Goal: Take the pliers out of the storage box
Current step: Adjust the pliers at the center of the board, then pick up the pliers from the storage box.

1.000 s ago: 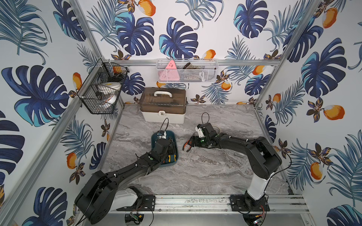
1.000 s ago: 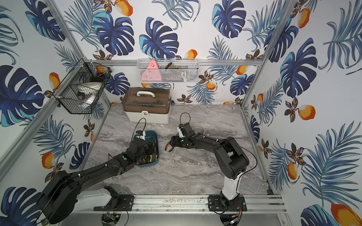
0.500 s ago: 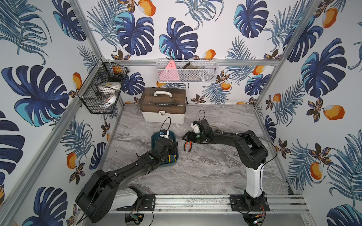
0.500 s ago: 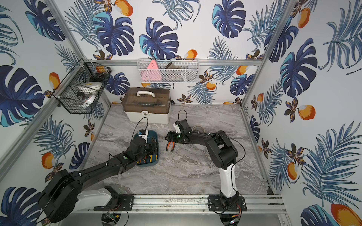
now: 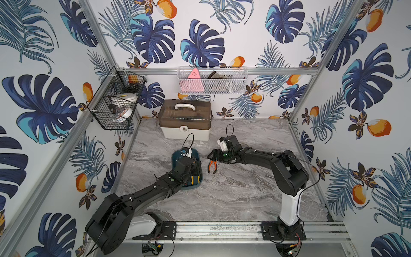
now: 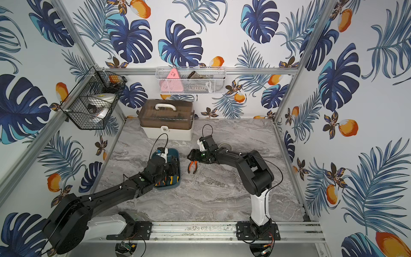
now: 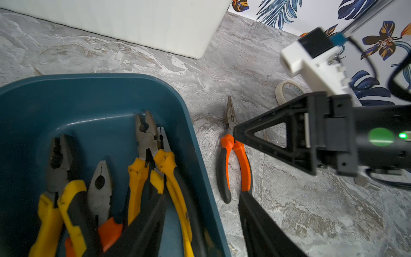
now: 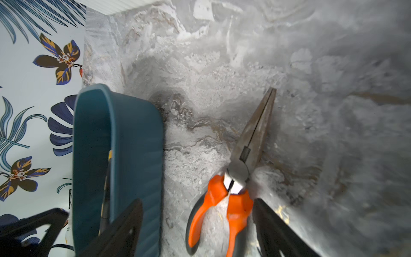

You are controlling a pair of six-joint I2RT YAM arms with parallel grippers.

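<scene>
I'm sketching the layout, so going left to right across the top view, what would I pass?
Black wire basket → storage box → orange-handled long-nosed pliers lying on the table → right arm's white base link.

Note that the storage box (image 7: 106,93) is dark teal throughout. Inside it, the yellow-handled pliers (image 7: 138,175) have yellow-and-black grips and grey metal jaws. The orange-handled pliers (image 7: 109,231) beside them show an orange grip under grey jaws. The long-nosed pliers (image 7: 235,160) have orange-and-black handles and dull grey jaws tinged brown. The surface (image 5: 233,195) is a grey marble pattern with pale and brownish veins. The case (image 5: 185,133) is white under a translucent brown lid. The walls (image 5: 202,44) are white, printed with blue leaves and orange fruit.
</scene>
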